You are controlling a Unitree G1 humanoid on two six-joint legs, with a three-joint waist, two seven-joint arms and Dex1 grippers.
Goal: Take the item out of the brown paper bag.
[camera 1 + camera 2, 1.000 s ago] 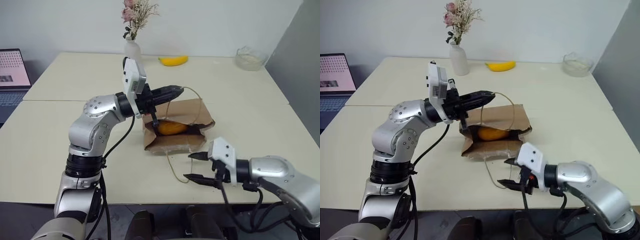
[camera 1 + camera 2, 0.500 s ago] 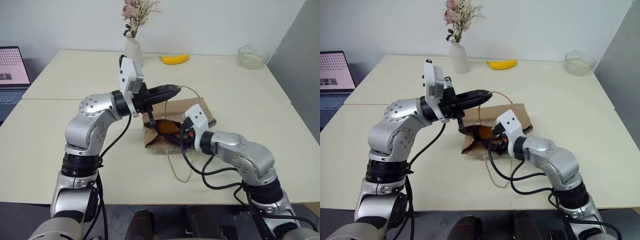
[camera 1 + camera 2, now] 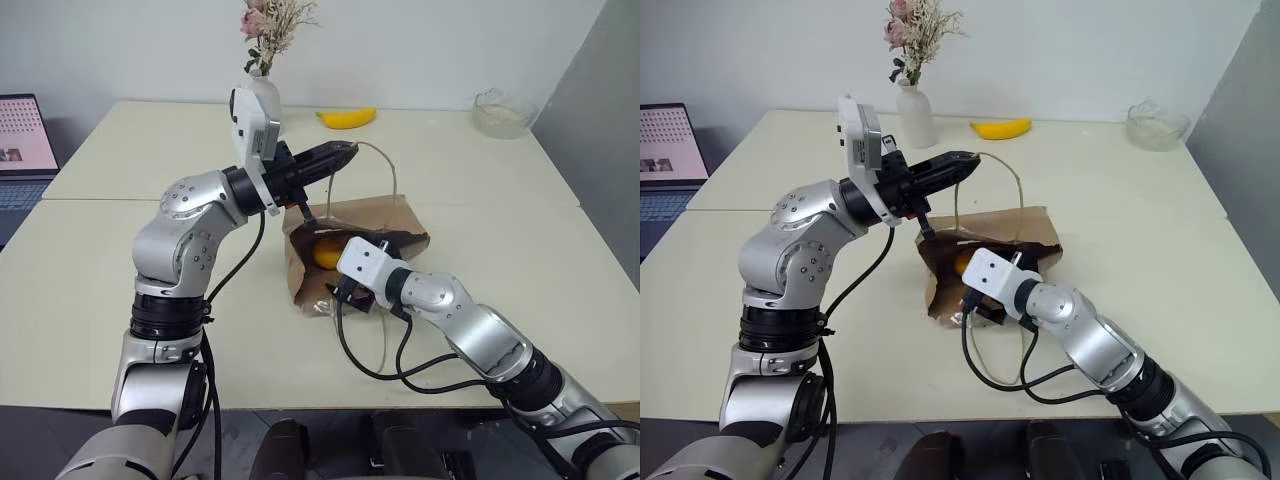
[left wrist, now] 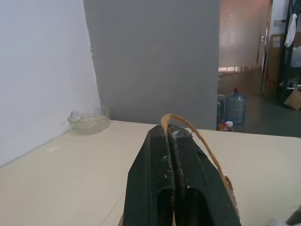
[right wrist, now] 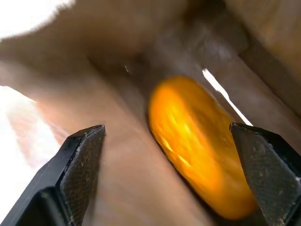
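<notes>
2 arms: left end effector [image 3: 345,152] pinches handle [image 3: 385,165]; right end effector [image 5: 164,174] wide, empty.

— How's the light on my head views?
— Even and soft; the pale cream table [image 3: 520,230] is bright, with faint shadows under my arms.
— And my right wrist view?
— Blurred. The smooth yellow-orange oval item [image 5: 200,146] smears inside the creased brown paper bag [image 3: 365,215], and white glare burns out one corner.
</notes>
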